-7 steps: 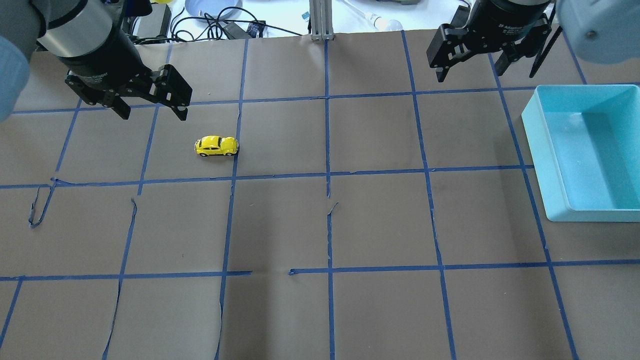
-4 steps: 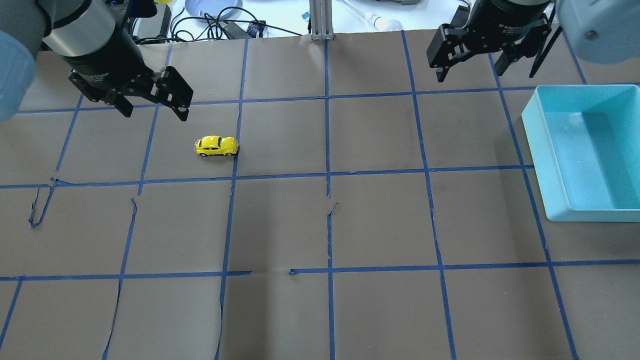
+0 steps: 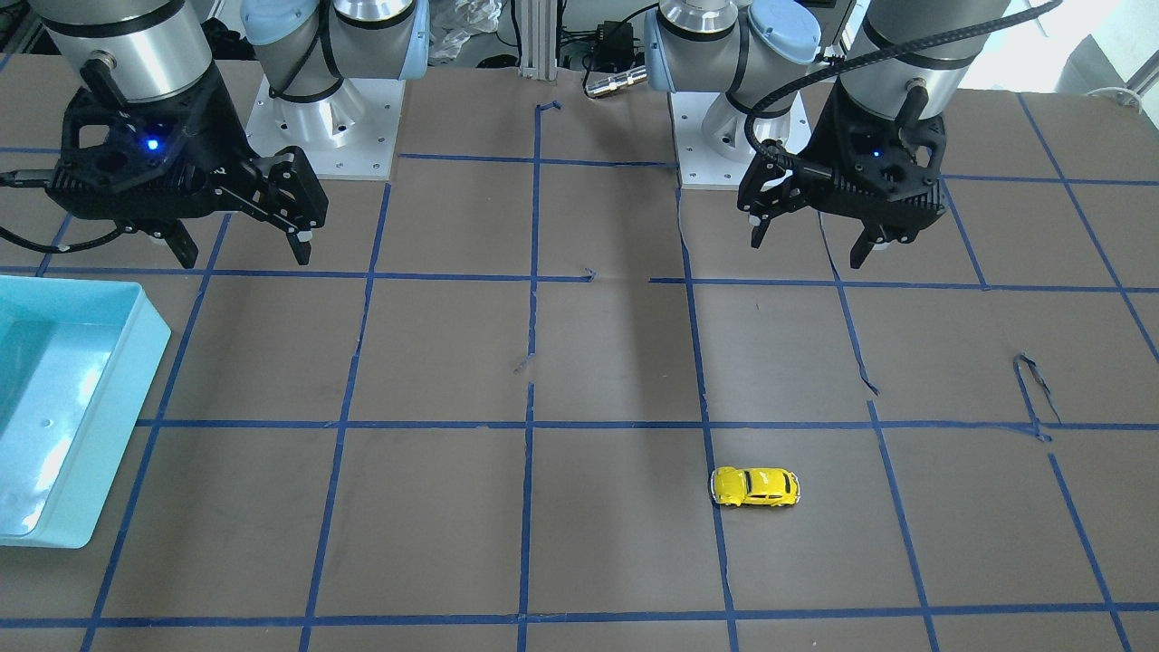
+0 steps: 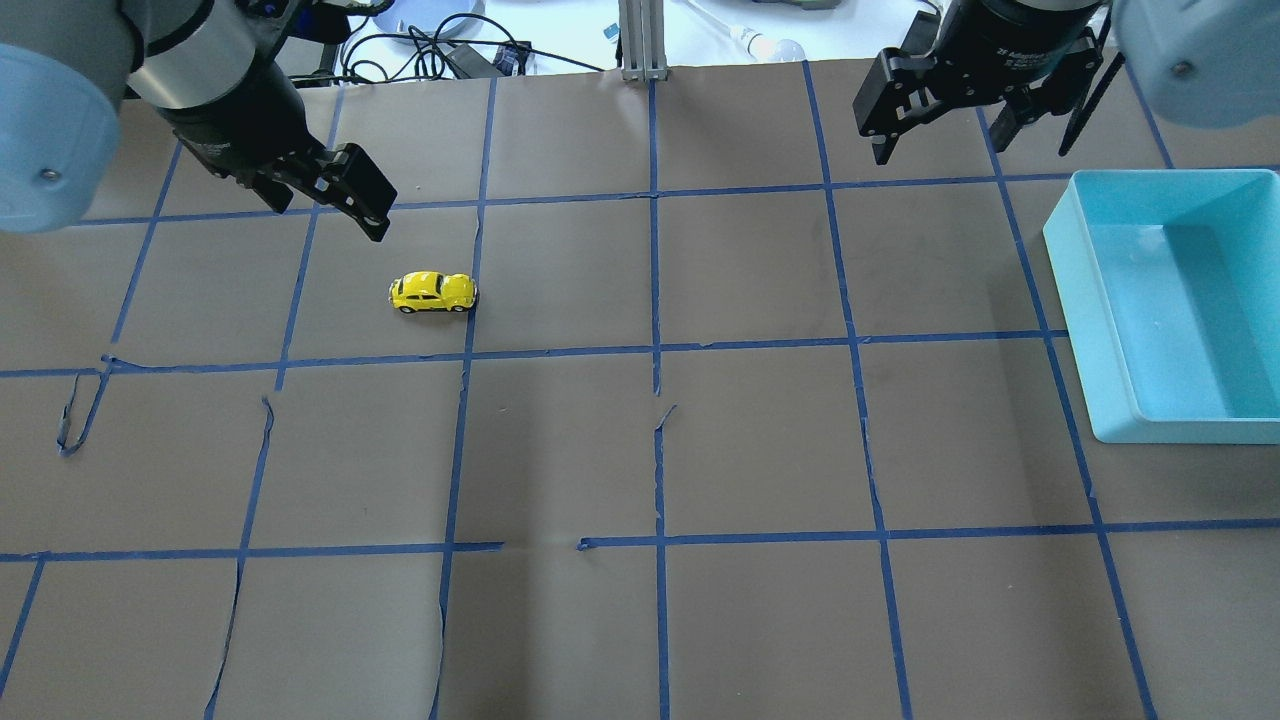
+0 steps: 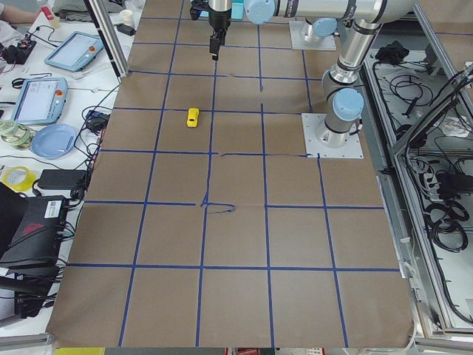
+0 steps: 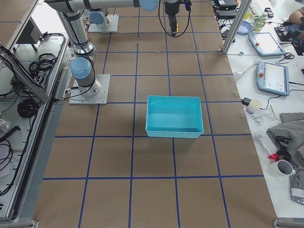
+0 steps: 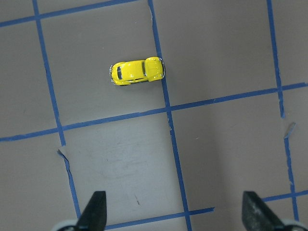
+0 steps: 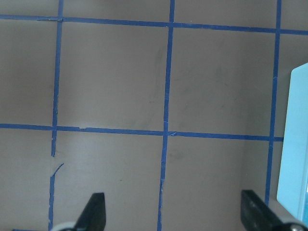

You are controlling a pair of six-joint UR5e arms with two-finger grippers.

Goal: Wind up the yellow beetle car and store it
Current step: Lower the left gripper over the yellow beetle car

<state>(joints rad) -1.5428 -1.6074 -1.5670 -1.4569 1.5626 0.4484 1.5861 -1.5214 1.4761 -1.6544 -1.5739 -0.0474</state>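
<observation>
The yellow beetle car [image 4: 433,292] stands on its wheels on the brown paper, left of centre, next to a blue tape line. It also shows in the front view [image 3: 755,486], the left side view [image 5: 192,117] and the left wrist view [image 7: 137,71]. My left gripper [image 4: 325,205] is open and empty, raised above the table behind and left of the car, as the front view [image 3: 808,249] also shows. My right gripper [image 4: 945,148] is open and empty, high at the back right near the bin. It shows in the front view [image 3: 244,256] too.
A light-blue open bin [image 4: 1065,260] sits at the right edge of the table and holds nothing; it shows in the front view [image 3: 149,344] and the right side view [image 6: 173,133]. Its edge shows in the right wrist view [image 8: 298,144]. Blue tape grids the brown paper, torn in places. Cables and clutter lie beyond the far edge.
My left arm has swung and turned at the wrist, so its gripper now points more towards the car. The car and my right gripper have not moved.
</observation>
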